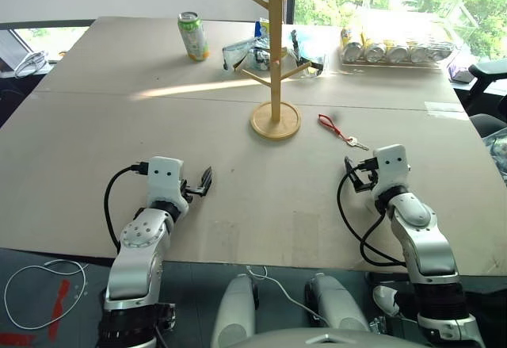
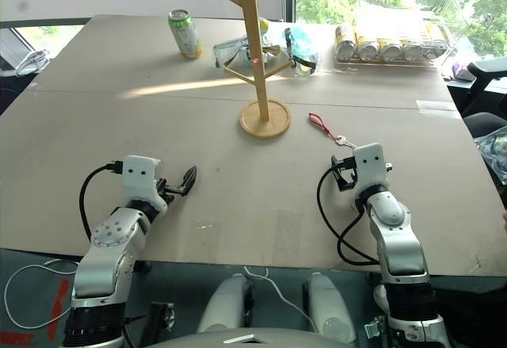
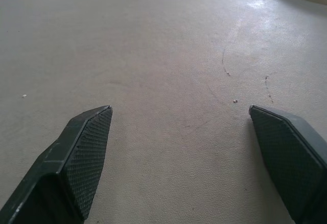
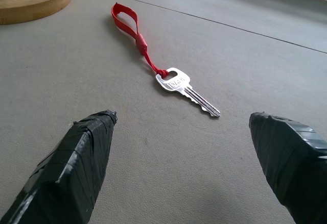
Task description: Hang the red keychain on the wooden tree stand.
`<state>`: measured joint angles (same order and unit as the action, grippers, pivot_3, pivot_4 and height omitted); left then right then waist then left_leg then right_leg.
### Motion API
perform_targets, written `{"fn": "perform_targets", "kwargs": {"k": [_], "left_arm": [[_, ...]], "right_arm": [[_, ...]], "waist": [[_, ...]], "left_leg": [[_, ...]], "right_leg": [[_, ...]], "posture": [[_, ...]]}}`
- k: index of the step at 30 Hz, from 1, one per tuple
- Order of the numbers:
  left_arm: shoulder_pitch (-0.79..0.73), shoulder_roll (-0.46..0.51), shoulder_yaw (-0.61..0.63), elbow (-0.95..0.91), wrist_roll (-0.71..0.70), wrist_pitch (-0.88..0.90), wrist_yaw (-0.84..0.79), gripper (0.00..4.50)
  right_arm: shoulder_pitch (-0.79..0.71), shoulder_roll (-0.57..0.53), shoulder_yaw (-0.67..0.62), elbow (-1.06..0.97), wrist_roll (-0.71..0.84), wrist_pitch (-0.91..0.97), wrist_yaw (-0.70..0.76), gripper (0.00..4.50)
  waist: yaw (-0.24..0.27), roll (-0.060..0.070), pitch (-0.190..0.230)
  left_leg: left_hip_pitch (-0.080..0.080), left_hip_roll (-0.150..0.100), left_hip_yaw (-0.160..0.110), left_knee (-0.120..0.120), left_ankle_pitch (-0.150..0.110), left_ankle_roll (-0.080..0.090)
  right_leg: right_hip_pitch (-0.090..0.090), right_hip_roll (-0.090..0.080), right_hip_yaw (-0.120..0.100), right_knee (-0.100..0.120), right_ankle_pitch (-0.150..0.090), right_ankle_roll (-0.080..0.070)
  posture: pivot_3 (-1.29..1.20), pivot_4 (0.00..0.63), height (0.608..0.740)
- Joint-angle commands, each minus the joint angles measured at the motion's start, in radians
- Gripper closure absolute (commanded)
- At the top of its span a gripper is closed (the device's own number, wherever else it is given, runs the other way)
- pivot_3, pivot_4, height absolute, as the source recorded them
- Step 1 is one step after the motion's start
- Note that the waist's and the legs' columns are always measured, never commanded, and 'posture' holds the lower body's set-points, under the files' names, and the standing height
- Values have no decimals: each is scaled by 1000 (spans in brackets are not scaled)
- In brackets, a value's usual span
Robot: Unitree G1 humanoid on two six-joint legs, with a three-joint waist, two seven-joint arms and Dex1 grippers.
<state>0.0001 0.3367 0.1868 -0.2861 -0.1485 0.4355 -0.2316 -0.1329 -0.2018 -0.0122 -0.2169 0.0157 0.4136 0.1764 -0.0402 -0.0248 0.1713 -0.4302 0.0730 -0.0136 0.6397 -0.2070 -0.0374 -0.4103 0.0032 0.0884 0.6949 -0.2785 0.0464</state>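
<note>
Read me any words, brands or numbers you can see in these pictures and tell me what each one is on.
None can be read.
Silver key on the red keychain: stamped marks on its head, too small to read.
Green can: print too blurred to read.
Cans in the clear tray: labels too small to read.

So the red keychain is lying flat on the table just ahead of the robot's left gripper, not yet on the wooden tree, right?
Not quite: it lies ahead of the right gripper, not the left. The right wrist view shows the red keychain flat on the table just beyond those open fingers, beside the wooden tree stand and not yet hung.
</note>
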Motion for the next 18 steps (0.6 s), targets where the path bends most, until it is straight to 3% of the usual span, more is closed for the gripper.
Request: {"fn": "perform_targets", "kwargs": {"k": [1, 4, 9, 14, 18], "left_arm": [[4, 5, 3, -2, -3, -2, -7, 75], [4, 11, 12, -17, -47, 1, -51, 75], [-12, 101, -10, -63, -139, 9, -237, 75], [-135, 243, -11, -108, -286, 103, -437, 75], [-207, 328, -39, -136, -366, 167, -549, 75]], "right_arm": [[-7, -15, -5, -43, 3, -7, 9, 0], [-26, -47, -3, -52, 1, -5, 41, 0], [-81, -134, 15, -58, 39, 20, 163, 0], [-280, -259, 49, -25, 139, 207, 370, 0], [-435, -271, 92, 85, 142, 246, 416, 0]], "waist": [[0, 0, 0], [0, 0, 0], [-3, 0, 0], [-3, 1, 3], [-3, 0, 3]], "left_leg": [[0, 0, 0, 0, 0, 0], [0, 0, 0, 0, 0, 0], [0, 0, 0, 0, 0, 0], [0, 0, 0, 0, 0, 0], [-1, 0, 0, -1, 0, 0]], "right_leg": [[0, 0, 0, 0, 0, 0], [0, 0, 0, 0, 0, 0], [-1, 0, 0, 0, 0, 0], [-1, 1, 0, 0, 0, 0], [-1, 1, 0, -1, 0, 0]], "posture": [[0, 150, 732], [0, 150, 732], [0, 150, 732], [0, 150, 732], [0, 150, 732]]}}
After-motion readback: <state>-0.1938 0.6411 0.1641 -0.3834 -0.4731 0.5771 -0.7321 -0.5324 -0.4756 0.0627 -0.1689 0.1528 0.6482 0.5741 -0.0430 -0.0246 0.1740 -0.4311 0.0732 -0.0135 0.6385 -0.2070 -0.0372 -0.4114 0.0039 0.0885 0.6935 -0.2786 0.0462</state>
